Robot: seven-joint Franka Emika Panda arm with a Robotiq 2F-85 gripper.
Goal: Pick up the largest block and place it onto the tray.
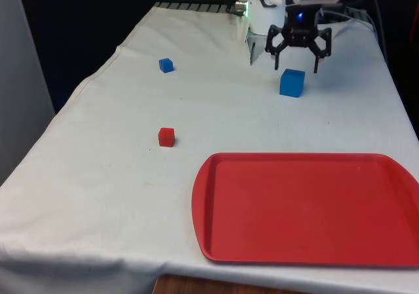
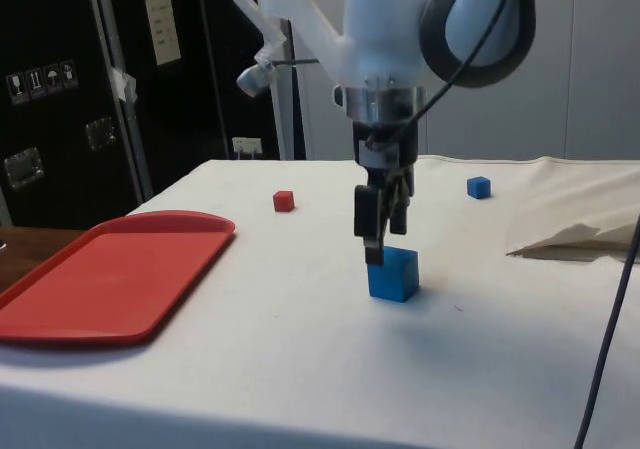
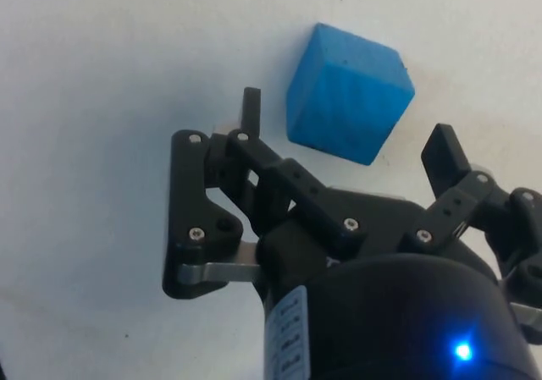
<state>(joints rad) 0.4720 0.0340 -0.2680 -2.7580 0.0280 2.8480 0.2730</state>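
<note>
Largest bright-blue cube (image 1: 292,83) sits untouched on the white cloth near the far end, black two-finger gripper (image 1: 296,63) poised just above with jaws spread wide, so grasp, lift and drop onto the flat red plastic tray (image 1: 308,209) all remain.

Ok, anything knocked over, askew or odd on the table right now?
Nothing stands out. The large blue block sits flat on the cloth beneath the open gripper; the small blue block, red block and red tray lie undisturbed.

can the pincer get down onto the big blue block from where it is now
Probably yes: the pincer hangs open just above the big blue block, and the white cloth around it is bare, so nothing blocks the descent.
</note>
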